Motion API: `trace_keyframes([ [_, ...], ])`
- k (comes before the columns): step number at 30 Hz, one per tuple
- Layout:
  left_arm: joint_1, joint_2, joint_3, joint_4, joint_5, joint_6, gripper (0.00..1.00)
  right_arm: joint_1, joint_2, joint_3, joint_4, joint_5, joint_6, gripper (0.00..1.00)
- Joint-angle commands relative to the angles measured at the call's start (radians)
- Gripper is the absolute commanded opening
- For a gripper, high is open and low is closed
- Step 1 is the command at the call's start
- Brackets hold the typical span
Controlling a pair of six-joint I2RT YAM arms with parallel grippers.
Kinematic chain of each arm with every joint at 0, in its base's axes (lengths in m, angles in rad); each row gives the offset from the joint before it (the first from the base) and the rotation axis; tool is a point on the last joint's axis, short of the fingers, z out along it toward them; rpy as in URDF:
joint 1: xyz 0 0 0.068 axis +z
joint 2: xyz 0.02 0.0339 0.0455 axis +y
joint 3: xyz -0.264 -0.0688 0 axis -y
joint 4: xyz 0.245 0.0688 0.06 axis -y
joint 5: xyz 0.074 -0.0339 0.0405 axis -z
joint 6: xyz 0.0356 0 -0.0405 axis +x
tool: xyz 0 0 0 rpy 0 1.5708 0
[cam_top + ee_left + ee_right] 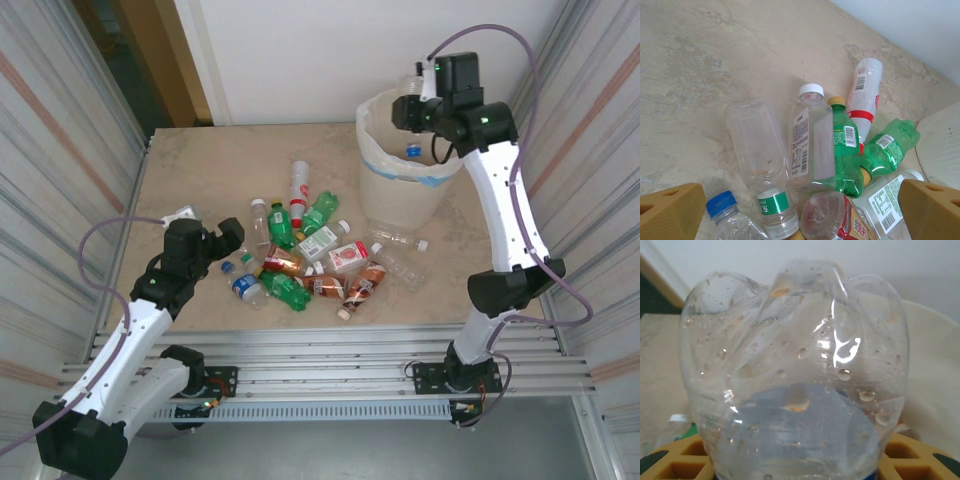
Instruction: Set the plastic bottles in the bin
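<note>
**Top external view.** Bin point(398, 205) at the far right of the table point(200, 165), with a cream wall and a translucent liner folded over the rim. Right gripper point(412, 98) over the bin's far rim, clamped around a clear bottle point(408, 82). Under the gripper, the held bottle's blue cap.

**Right wrist view.** Same clear bottle point(795, 380), beaded with droplets, lobed base uppermost in frame, wedged between the yellow fingers point(670, 465). Pale bin rim behind it at right.

**Pile.** Other plastic bottles point(310, 260) lying loose on the table, left of the bin and nearer the arm bases than its foot.
- Long clear bottle point(398, 240): on its side, just beside the bin's foot.
- White bottle with red label point(299, 183): level with the bin, well to its left.
- Two green bottles point(281, 225): between that white bottle and the rest of the pile.
- Brown-filled bottle point(365, 285): at the pile's near edge, on the side toward the bin.

**Left arm.** Left gripper point(232, 240) at the side of the pile away from the bin, fingers spread wide and grasping nothing. In the left wrist view, a blue-capped bottle point(727, 212) and a green-labelled clear bottle point(757, 150) lying beneath the parted fingers.
</note>
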Motion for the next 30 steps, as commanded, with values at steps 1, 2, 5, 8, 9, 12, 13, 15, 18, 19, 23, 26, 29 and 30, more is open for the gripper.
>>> trace_keyframes([
  [1,0.008,-0.004,0.013,0.021,0.003,0.000,0.99,-0.049,0.039,0.027,-0.006,-0.032,-0.074,0.22],
  [2,0.007,-0.002,0.014,0.021,0.004,0.000,0.99,-0.065,0.058,0.039,-0.007,-0.031,-0.084,0.22],
  [5,0.008,-0.002,0.018,0.018,0.007,0.001,0.99,-0.093,0.114,0.083,-0.018,-0.002,-0.117,0.24],
  [8,0.007,-0.004,0.022,0.012,0.005,0.000,0.99,-0.096,0.166,0.098,-0.015,0.056,-0.165,0.26],
  [9,0.007,-0.005,0.021,0.012,0.004,-0.001,0.99,-0.096,0.179,0.099,-0.010,0.074,-0.178,0.26],
  [12,0.008,-0.009,0.021,0.012,0.006,-0.001,0.99,-0.097,0.222,0.105,-0.006,0.120,-0.212,0.27],
  [13,0.007,-0.010,0.022,0.011,0.007,0.000,0.99,-0.097,0.236,0.107,-0.006,0.134,-0.219,0.27],
  [15,0.007,-0.013,0.022,0.008,0.006,-0.002,0.99,-0.097,0.259,0.107,-0.011,0.158,-0.234,0.27],
  [18,0.008,-0.022,0.017,0.003,0.004,-0.007,0.99,-0.102,0.284,0.100,-0.022,0.183,-0.246,0.27],
  [19,0.007,-0.026,0.014,0.003,0.003,-0.007,0.99,-0.103,0.289,0.090,-0.021,0.185,-0.248,0.27],
  [23,0.007,-0.037,0.010,-0.002,0.001,-0.007,0.99,-0.111,0.298,0.046,-0.009,0.186,-0.252,0.31],
  [26,0.008,-0.038,0.011,-0.006,0.001,-0.007,0.99,-0.114,0.311,0.021,-0.004,0.189,-0.252,0.32],
  [29,0.008,-0.043,0.010,-0.009,0.001,-0.007,0.99,-0.117,0.322,-0.002,0.004,0.202,-0.253,0.32],
  [30,0.008,-0.044,0.009,-0.010,0.000,-0.007,0.99,-0.117,0.325,-0.011,0.008,0.209,-0.253,0.33],
])
